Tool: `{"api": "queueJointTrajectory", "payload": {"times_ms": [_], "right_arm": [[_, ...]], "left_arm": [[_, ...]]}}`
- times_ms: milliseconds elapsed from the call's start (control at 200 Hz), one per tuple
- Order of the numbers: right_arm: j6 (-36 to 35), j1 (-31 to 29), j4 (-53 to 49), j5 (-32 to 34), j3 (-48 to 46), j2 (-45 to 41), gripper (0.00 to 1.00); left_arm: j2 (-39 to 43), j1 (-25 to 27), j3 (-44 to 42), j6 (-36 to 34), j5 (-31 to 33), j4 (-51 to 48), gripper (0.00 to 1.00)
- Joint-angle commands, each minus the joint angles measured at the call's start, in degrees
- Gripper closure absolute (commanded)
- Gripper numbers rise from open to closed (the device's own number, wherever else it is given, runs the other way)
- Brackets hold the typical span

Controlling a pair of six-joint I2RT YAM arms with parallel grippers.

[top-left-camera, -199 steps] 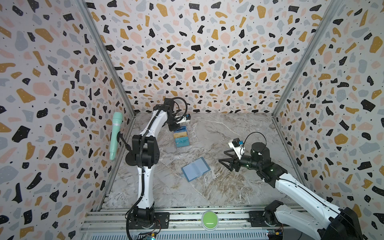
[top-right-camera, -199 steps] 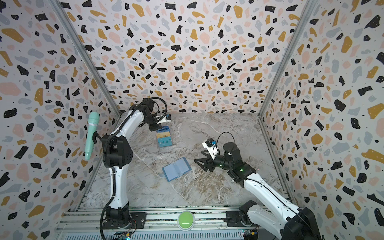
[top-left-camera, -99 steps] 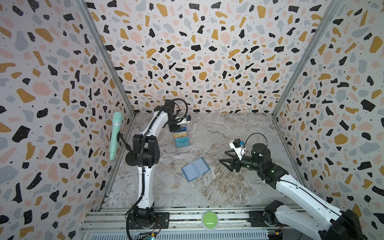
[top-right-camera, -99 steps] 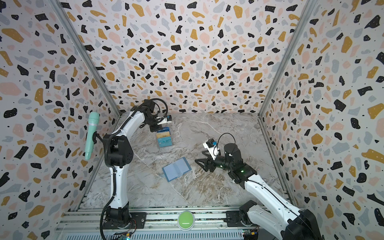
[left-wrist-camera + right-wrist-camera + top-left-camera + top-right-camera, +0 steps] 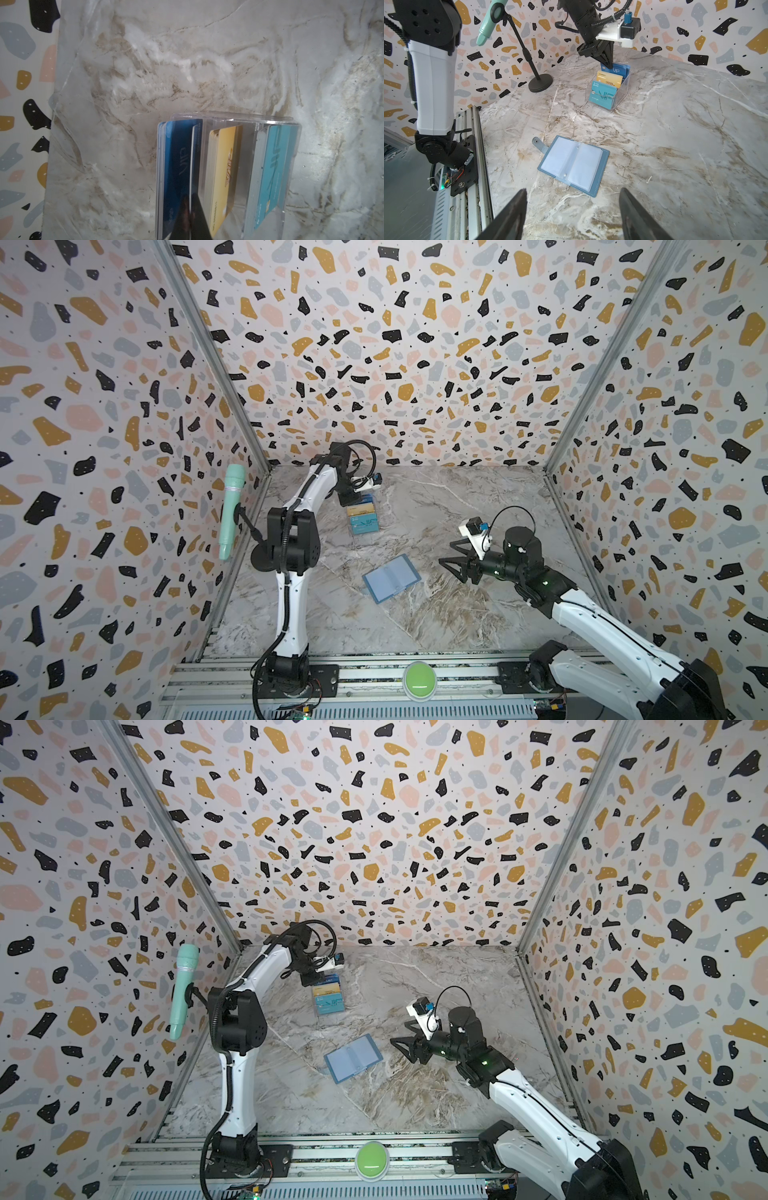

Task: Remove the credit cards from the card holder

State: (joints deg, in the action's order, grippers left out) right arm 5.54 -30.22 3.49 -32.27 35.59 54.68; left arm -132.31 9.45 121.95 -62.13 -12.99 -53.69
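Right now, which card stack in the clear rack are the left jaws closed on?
The dark blue cards at the back: the left gripper pinches one. The yellow cards and teal cards in front are untouched.

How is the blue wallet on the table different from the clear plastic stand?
The card holder lies flat and open; the clear rack stands upright. The card holder is opaque slate-blue; the clear rack is see-through. The card holder's pockets look empty; the clear rack holds the credit cards in three tiers. Both sit on the marble table.
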Motion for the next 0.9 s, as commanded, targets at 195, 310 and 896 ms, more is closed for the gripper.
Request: {"api": "queueJointTrajectory", "payload": {"times_ms": [195, 310, 896], "right_arm": [[0.17, 0.24, 1.6, 0.54, -0.68, -1.24, 0.3], [0.17, 0.22, 1.83, 0.72, -0.8, -1.15, 0.3], [0.39, 0.16, 2.36, 1.11, -1.49, -1.81, 0.3]], "left_arm": [[-0.08, -0.22, -2.62, 2.11, 0.97, 2.87, 0.9], [0.82, -0.22, -3.79, 3.0, 0.95, 3.91, 0.81], [5.16, -0.22, -4.9, 9.63, 1.84, 9.35, 0.61]]}}
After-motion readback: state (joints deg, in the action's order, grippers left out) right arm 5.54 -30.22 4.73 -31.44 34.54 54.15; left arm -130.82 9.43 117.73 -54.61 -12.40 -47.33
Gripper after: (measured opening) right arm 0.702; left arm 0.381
